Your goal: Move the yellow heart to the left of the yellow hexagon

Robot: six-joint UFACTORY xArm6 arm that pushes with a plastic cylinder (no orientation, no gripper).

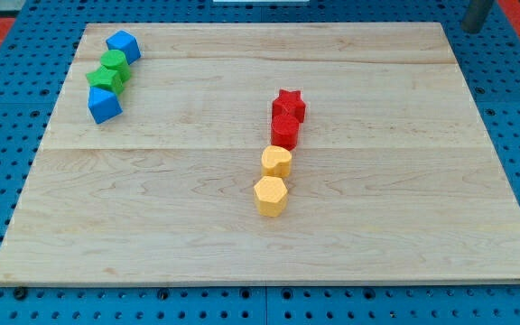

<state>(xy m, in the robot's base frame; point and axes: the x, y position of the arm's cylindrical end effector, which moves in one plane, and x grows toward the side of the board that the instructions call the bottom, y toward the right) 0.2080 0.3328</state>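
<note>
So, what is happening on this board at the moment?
Nothing is being pushed now. My tip is at the view's top right corner, off the wooden board and far from all blocks. The yellow heart sits just above the yellow hexagon, touching or almost touching it, not to its left yet.

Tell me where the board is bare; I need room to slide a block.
Bare: everything between the blue-green cluster and the central column, plus the view's right and bottom. Crowded: red star, red block, yellow heart, yellow hexagon touch in a line. My tip is visible at the top right corner.
</note>
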